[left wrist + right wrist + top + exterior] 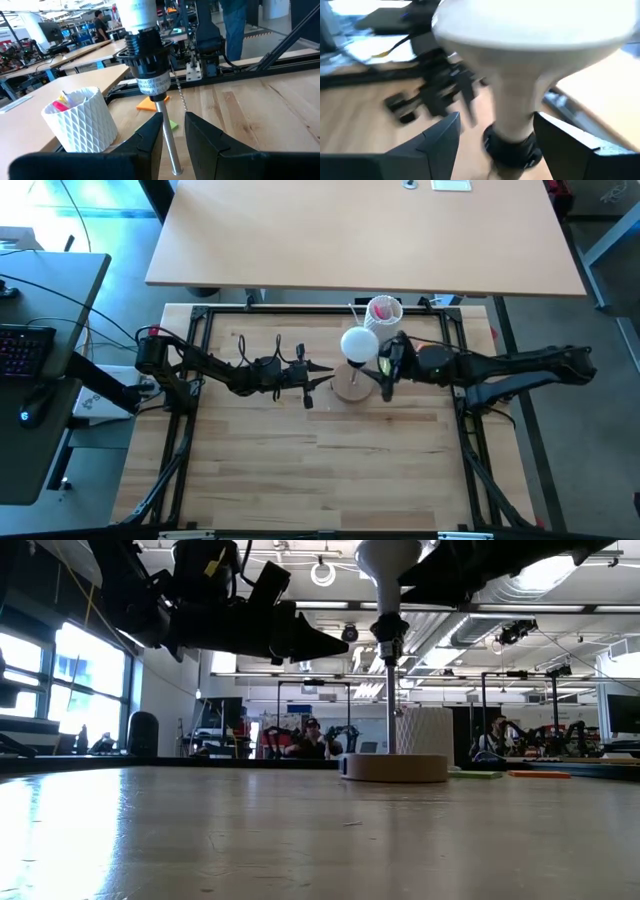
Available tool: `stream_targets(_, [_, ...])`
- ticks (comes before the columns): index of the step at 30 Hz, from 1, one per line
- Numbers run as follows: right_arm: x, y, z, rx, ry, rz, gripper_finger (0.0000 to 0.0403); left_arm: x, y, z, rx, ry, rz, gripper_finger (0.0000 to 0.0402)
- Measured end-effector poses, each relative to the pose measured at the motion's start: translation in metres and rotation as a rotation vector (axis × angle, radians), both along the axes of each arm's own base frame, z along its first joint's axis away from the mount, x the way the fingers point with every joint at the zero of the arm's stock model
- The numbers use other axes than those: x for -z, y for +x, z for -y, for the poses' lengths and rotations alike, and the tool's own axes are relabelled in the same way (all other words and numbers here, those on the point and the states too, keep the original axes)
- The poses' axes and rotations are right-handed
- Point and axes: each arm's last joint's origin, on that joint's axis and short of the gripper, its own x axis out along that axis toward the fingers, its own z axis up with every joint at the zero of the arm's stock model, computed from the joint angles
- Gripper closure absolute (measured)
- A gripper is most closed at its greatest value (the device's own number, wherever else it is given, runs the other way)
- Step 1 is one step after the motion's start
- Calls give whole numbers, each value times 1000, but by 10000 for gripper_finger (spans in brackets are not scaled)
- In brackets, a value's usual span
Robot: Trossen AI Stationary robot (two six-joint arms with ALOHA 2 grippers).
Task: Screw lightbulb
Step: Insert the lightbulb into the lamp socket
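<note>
The white lightbulb stands upright with its neck in the black socket. The socket sits on a metal rod that rises from a round wooden base. My right gripper is open, level, with a finger on either side of the bulb's neck just above the socket. My left gripper is open on the table's left side of the lamp. Its fingers point at the rod below the socket and stop short of it. My left gripper's fingers stand clear of the rod; they do not touch it. My right gripper has a clear gap between one finger and the bulb's neck. The other finger stands right by the neck; I cannot tell whether it touches.
A white ribbed cup with pink contents stands just behind the lamp toward the far edge. Small orange and green pieces lie near the base. A black metal frame rims the table. People show in the room beyond.
</note>
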Motion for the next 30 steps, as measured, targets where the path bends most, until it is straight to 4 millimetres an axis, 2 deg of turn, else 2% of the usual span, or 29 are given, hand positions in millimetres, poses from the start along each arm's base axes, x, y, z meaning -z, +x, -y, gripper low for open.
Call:
stream_targets(4, [-1,-9,20,-84,-7,-48,155,0,0,0,1,0,4,326])
stream_targets(9, [2,-10,51,-281,25,-25,155,0,0,0,1,0,5,326])
stream_targets(15, [6,-12,86,-349,40,25,155,0,0,0,1,0,4,326])
stream_targets(25, [21,3,120,-667,189,161,155,0,0,0,1,-1,4,326])
stream_targets(30, [27,9,128,-715,197,191,155,0,0,0,1,-7,5,326])
